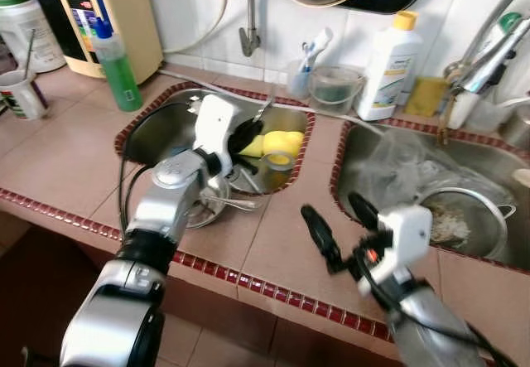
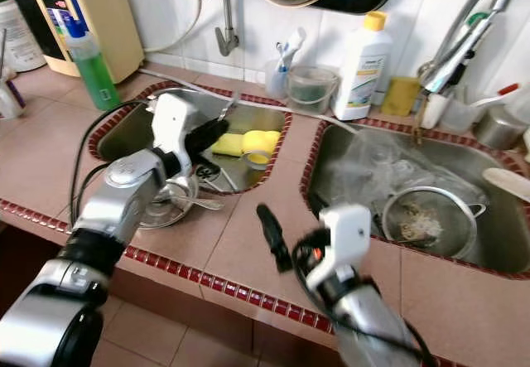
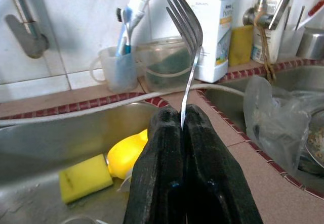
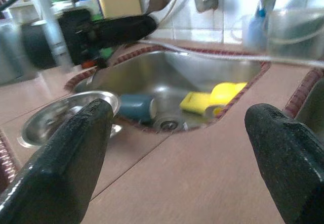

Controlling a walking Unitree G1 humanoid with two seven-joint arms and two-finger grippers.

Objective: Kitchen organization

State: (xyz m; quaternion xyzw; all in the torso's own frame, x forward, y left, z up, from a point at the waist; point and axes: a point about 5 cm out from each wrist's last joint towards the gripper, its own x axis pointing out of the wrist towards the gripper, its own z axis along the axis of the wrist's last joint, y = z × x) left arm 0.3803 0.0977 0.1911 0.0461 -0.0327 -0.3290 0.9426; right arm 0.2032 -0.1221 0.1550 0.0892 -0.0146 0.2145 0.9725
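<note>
Fork (image 3: 188, 42), a single metal one, is standing tines-up between the two pressed-together black fingers of the left hand (image 3: 182, 125), which is hovering over the left sink (image 1: 166, 131) of the two basins sunk into the tiled table (image 1: 273, 251). Lying in that basin are one yellow sponge (image 3: 85, 176), one yellow cup (image 1: 283, 148) on its side, and a blue-grey object near the drain (image 4: 135, 107) that is too blurred to name. One shallow steel dish (image 4: 61, 119) is sitting on the table's front edge just beside the basin. The right hand (image 1: 339, 222) is hanging above the table between the two basins with its two fingers spread wide and gripping nothing. One metal strainer (image 2: 431, 218) and a crumpled clear plastic bag (image 3: 276, 118) are resting in the right sink (image 2: 497, 251). One white bottle (image 1: 389, 69), one green bottle (image 1: 116, 65) and one cup of toothbrushes (image 3: 119, 64) are standing on the table.
</note>
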